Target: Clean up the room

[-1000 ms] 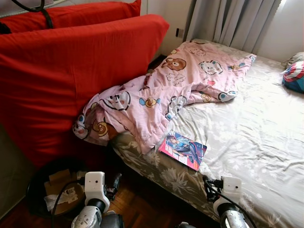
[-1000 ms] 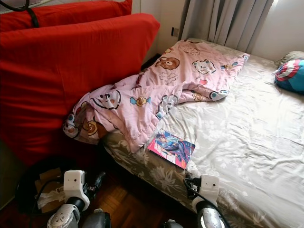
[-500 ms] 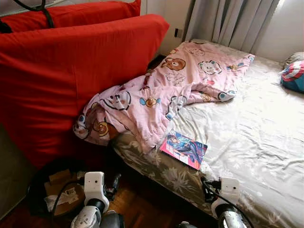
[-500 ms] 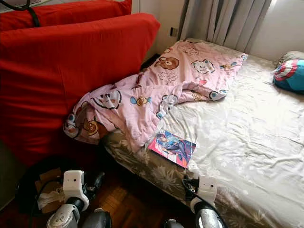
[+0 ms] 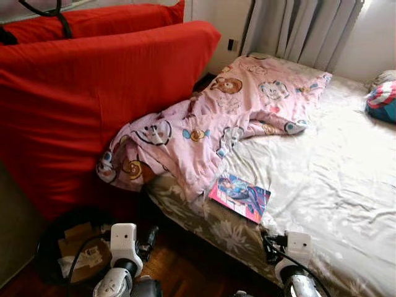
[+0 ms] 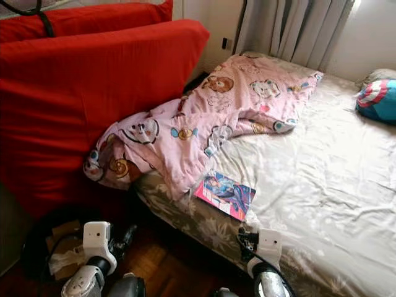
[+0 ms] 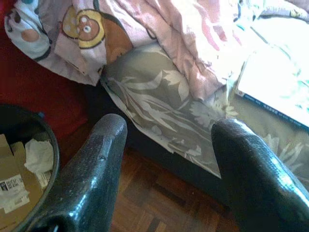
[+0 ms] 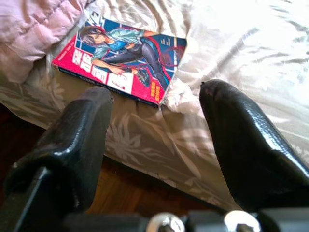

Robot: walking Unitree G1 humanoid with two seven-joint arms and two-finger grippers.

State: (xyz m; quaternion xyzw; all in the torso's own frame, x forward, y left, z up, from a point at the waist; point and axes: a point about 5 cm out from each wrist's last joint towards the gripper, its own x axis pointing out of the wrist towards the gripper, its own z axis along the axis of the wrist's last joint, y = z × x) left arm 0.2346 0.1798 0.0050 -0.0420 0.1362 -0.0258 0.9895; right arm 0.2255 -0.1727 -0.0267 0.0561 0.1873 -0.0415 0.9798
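Observation:
A pink-and-blue comic book lies flat on the near edge of the bed, just below the hem of a rumpled pink cartoon blanket. My right gripper is open and empty, low by the bed's side, with the book a short way beyond its fingertips. My left gripper is open too, held over the wooden floor and facing the bed's corner and the hanging blanket.
A large red cushion leans upright to the left of the bed. A dark round bin with cardboard and paper scraps stands on the floor at the left. A blue-and-red pillow lies far right; grey curtains hang behind.
The camera has shifted very slightly. Both arms, the book and the blanket stay as they were.

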